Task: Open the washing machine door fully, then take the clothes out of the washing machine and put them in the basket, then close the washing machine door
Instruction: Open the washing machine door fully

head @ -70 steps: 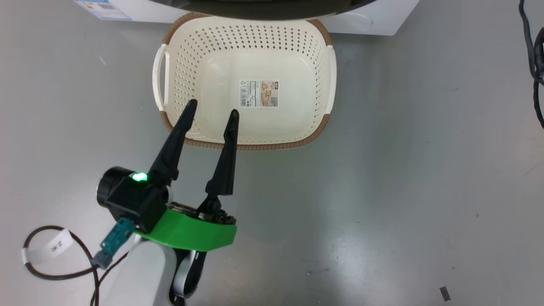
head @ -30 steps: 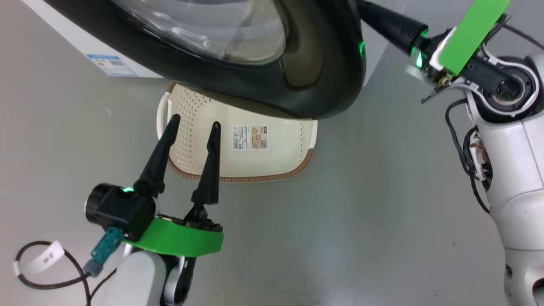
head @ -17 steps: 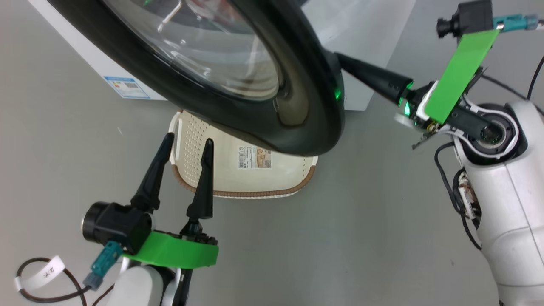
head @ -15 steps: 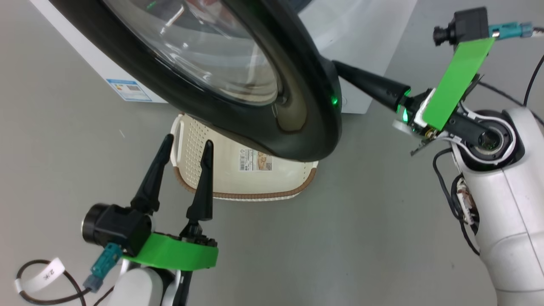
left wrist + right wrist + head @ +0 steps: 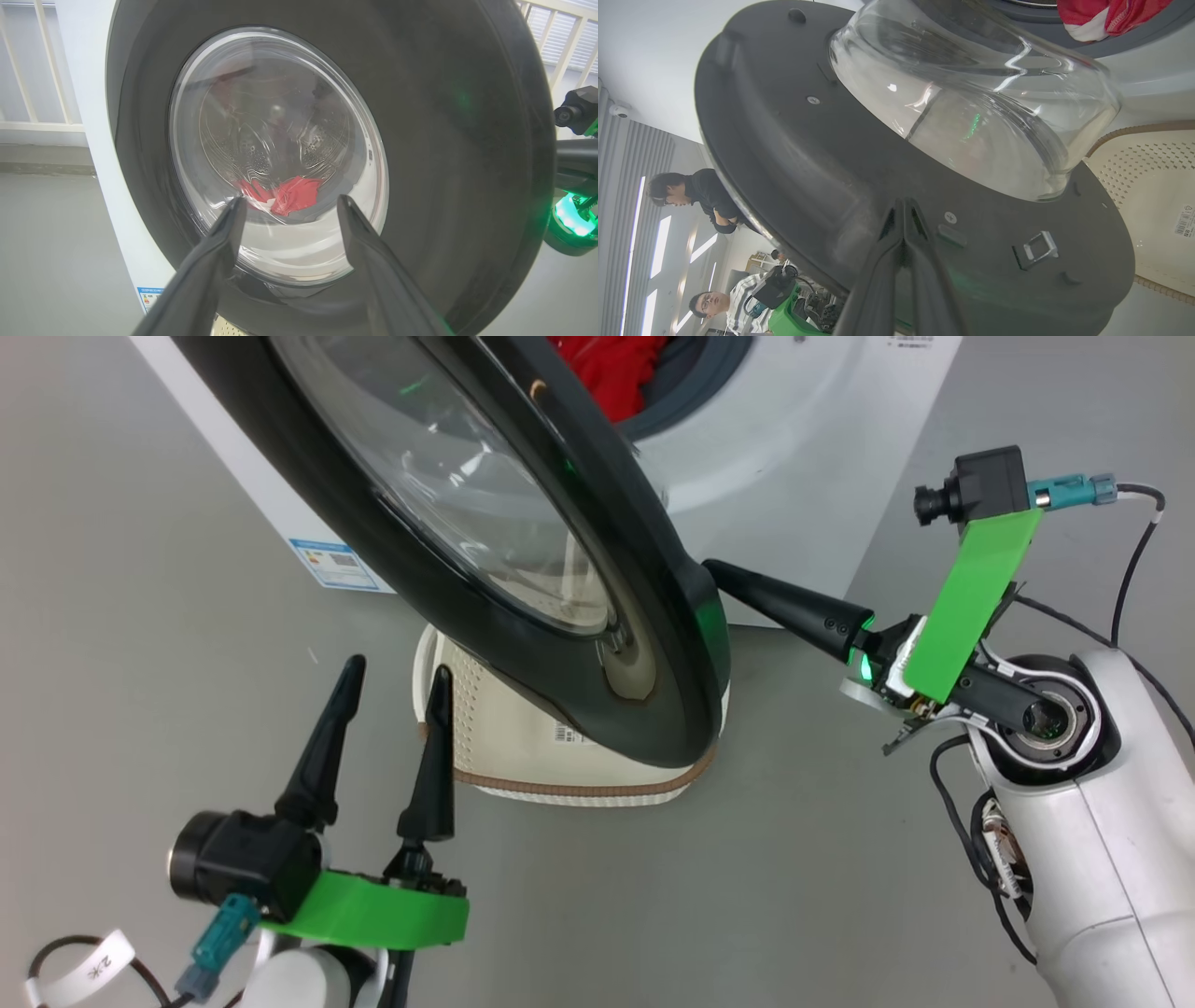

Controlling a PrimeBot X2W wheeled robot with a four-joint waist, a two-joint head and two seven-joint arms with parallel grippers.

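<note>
Opening step in hand: right gripper (image 5: 719, 574), fingers pressed together, bears on the door (image 5: 467, 541) inside; left gripper (image 5: 396, 670) wide, empty. Next: swing the door fully open.

Grey, glossy floor (image 5: 653, 896) down here, smooth and softly catching the light. Standing right on it is the white washing machine (image 5: 803, 457), blue label (image 5: 338, 563) at its lower corner. Just in front sits the cream basket (image 5: 495, 751), upright, brown woven-look rim showing.

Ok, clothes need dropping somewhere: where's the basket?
Head view, centre: basket on the floor before the washing machine, partly under the open door.
</note>
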